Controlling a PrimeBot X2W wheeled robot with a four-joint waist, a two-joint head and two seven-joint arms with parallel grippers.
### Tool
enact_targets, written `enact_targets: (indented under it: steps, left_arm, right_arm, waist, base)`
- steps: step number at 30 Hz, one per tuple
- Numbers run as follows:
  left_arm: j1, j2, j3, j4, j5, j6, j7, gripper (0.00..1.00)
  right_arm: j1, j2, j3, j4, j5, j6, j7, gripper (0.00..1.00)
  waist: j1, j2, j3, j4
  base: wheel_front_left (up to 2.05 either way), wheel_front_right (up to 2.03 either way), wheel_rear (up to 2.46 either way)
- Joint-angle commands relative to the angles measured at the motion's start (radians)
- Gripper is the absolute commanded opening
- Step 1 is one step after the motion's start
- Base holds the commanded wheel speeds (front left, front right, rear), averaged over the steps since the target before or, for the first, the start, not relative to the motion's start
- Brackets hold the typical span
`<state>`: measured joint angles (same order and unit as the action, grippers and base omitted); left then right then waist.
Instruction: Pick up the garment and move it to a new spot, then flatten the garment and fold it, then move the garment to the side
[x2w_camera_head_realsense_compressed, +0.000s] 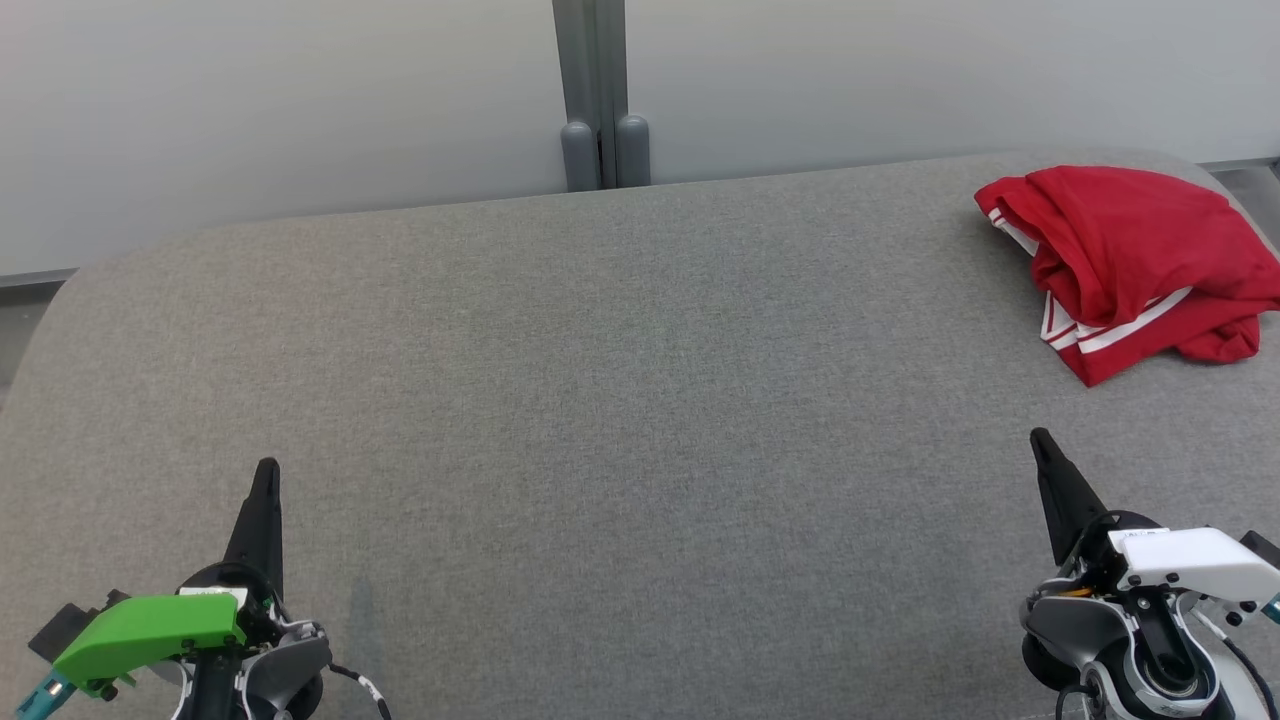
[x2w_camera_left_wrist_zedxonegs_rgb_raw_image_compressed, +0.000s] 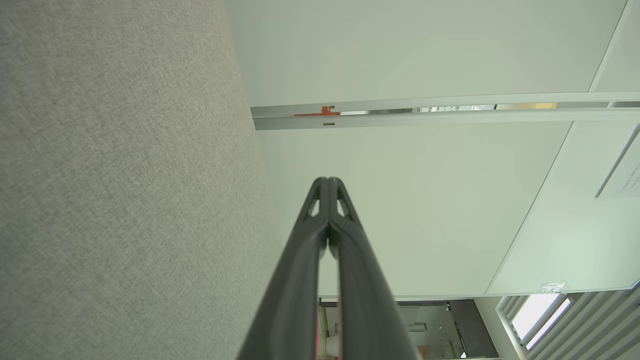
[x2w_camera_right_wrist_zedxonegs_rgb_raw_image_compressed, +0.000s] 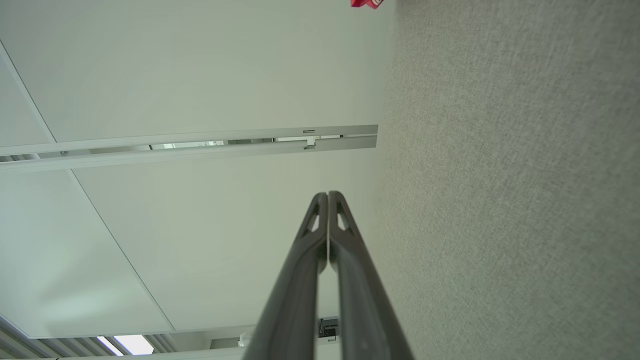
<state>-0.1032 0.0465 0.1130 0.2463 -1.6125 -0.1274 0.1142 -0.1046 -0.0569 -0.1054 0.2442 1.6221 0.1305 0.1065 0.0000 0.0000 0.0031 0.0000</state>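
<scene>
A red garment (x2w_camera_head_realsense_compressed: 1130, 260) with white stripes lies crumpled at the far right of the grey fabric surface (x2w_camera_head_realsense_compressed: 620, 400); a sliver of the garment (x2w_camera_right_wrist_zedxonegs_rgb_raw_image_compressed: 366, 3) also peeks in at the top edge of the right wrist view. My left gripper (x2w_camera_head_realsense_compressed: 266, 472) rests at the lower left, shut and holding nothing, far from the garment. My right gripper (x2w_camera_head_realsense_compressed: 1040, 440) sits at the lower right, shut and holding nothing, a short way in front of the garment. Both wrist views show the fingertips pressed together, left gripper (x2w_camera_left_wrist_zedxonegs_rgb_raw_image_compressed: 327, 181) and right gripper (x2w_camera_right_wrist_zedxonegs_rgb_raw_image_compressed: 328, 195).
A pale wall stands behind the surface, with a grey post (x2w_camera_head_realsense_compressed: 598, 95) at its middle. The surface's rounded far edge curves down at the left (x2w_camera_head_realsense_compressed: 40, 310). A wide stretch of bare grey fabric lies between the two grippers.
</scene>
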Motion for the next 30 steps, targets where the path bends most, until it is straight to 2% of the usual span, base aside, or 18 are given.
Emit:
enact_targets:
  steps: [1, 30]
  left_arm:
    - [-0.011, 0.007, 0.003, -0.002, -0.001, -0.006, 0.004, 0.0]
    - [-0.011, 0.007, 0.002, -0.002, -0.001, -0.006, 0.004, 0.0]
  right_arm:
    - [-0.007, 0.001, -0.002, 0.001, -0.005, 0.0, 0.004, 0.0]
    - [-0.007, 0.002, -0.005, 0.002, -0.007, 0.0, 0.008, 0.0]
  waist:
    - [0.0, 0.0, 0.0, 0.0]
    - [0.0, 0.0, 0.0, 0.0]
  base:
    - [0.0, 0.0, 0.0]
    - [0.0, 0.0, 0.0]
